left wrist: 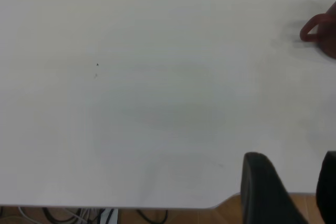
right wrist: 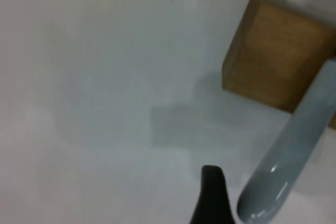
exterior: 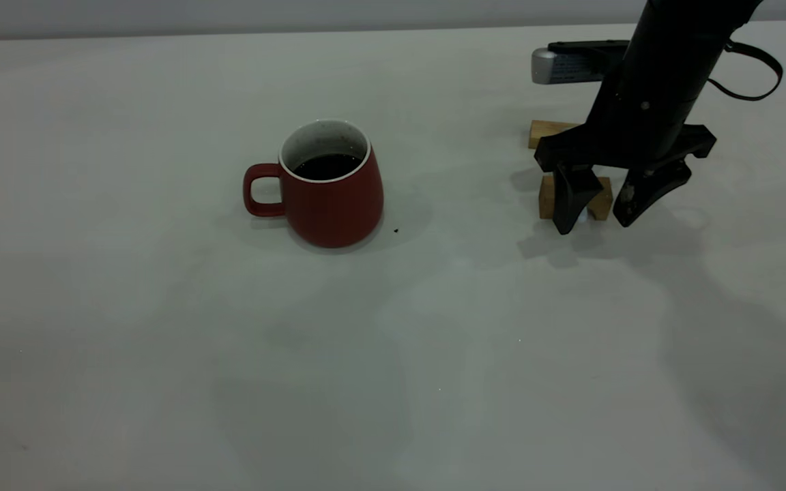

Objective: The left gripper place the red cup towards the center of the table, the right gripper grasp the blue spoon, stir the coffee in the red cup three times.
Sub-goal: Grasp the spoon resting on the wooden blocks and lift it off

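Observation:
The red cup (exterior: 331,194) stands upright near the middle of the table (exterior: 161,341), handle pointing left, with dark coffee (exterior: 327,166) inside. Its handle also shows far off in the left wrist view as the cup (left wrist: 317,30). My right gripper (exterior: 592,225) hangs open just above the table at the right, over a wooden block. The blue spoon (right wrist: 294,156) rests with its pale handle on that block, its end close beside one finger (right wrist: 212,198); its bowl is hidden. My left gripper (left wrist: 296,184) is half open near the table's edge, out of the exterior view.
Two small wooden blocks (exterior: 548,131) (exterior: 547,196) lie under and behind the right gripper; one block (right wrist: 278,56) fills the right wrist view's corner. A dark speck (exterior: 396,230) lies right of the cup. Bare tabletop spreads in front of and left of the cup.

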Available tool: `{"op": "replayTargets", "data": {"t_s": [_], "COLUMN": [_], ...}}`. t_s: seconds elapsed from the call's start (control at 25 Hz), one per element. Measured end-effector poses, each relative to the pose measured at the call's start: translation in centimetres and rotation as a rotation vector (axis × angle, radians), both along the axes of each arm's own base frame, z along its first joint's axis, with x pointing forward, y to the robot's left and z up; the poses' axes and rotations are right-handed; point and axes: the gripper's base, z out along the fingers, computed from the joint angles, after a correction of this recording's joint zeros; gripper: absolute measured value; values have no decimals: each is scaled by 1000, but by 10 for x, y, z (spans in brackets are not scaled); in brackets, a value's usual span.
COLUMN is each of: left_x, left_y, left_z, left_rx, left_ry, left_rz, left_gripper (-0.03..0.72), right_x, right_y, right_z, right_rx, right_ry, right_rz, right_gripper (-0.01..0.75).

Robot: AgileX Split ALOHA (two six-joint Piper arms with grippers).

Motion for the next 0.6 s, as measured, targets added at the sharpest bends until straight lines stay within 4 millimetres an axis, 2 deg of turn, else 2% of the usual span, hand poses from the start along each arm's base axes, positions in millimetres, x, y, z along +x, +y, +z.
{"op": "replayTargets", "data": {"t_s": [0.08,0.2,0.32,0.48,0.52,0.6], "left_x": [0,0,0,0,0,0], "left_y": [0,0,0,0,0,0], "left_z": [0,0,0,0,0,0], "left_rx": [0,0,0,0,0,0], "left_ry": [0,0,0,0,0,0], "left_rz": [0,0,0,0,0,0], "left_gripper": [328,328,328,328,328,328], "right_x": [2,4,4,3,2,2], "right_y": [0,0,0,-1,-1,0], "right_z": [0,0,0,0,2,12], "right_rx": [1,-3,-6,-7,-8,-8], "right_ry": [-18,-41,-45,-37,-25,2], "right_rz": [-2,1,4,7,12,25], "right_gripper": [612,529,400,177,145,149]}}
